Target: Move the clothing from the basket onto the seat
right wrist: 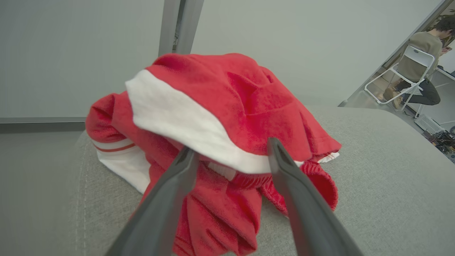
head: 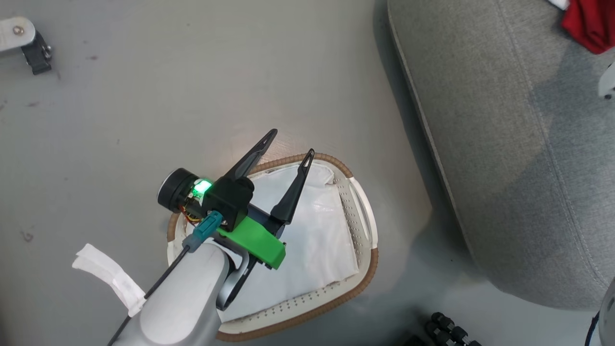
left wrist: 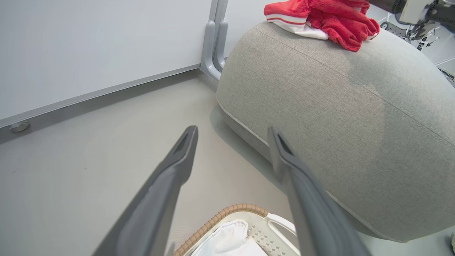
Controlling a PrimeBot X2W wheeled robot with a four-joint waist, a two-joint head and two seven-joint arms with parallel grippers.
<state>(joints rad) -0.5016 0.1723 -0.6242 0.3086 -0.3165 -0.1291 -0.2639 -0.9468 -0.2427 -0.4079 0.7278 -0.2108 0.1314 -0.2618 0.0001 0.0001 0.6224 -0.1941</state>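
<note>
Head view: left gripper (head: 292, 141) spread, empty, over basket (head: 367, 269) beside seat (head: 504, 144), white liner (head: 317, 230) inside | Left wrist view: clothing (left wrist: 337, 21) heaped atop seat | Right wrist view: right gripper (right wrist: 231, 146) spread, released, at clothing on seat | Step: likely placing finished; next: lift clear without snagging fabric.

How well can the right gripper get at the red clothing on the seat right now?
Probably yes: the right gripper is open and aimed straight at the clothing heaped on the seat, close in front of it, with nothing between them.
</note>
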